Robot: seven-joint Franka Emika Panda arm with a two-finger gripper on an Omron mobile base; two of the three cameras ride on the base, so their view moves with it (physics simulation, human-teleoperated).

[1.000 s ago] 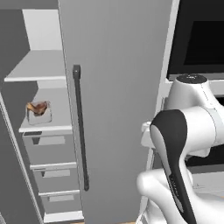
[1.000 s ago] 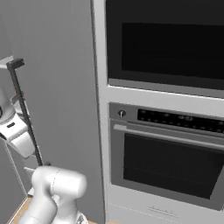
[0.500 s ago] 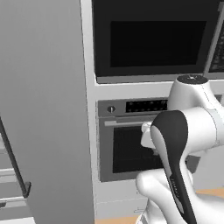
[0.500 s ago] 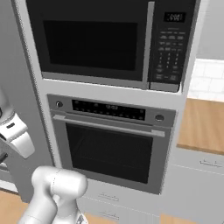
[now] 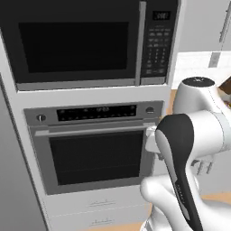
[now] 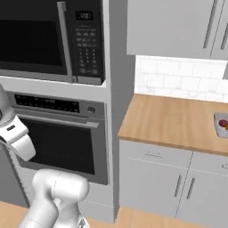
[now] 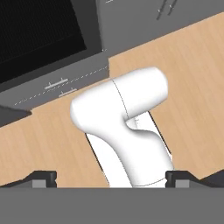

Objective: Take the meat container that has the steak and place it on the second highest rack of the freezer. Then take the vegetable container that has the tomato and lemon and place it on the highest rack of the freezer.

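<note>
Pincer [image 7: 111, 177] wide apart (holding nothing), well apart from tomato [image 6: 222, 123] on counter [image 6: 173, 118].

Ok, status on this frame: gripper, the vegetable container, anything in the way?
Gripper open, empty, pointed at the floor. Vegetable container with tomato on the wooden counter, far right. Nothing blocking it.

You are looking down along the gripper [image 7: 111, 177]: its two dark fingertips [image 7: 41, 178] sit far apart at 7 and 5 o'clock, jaws wide, nothing between them. Beyond lies a wooden floor [image 7: 192, 74] running from 9 round to 3 o'clock. At 11 o'clock you see the oven's black glass door [image 7: 39, 35], with a grey drawer [image 7: 61, 85] just below it carrying a slim handle.
</note>
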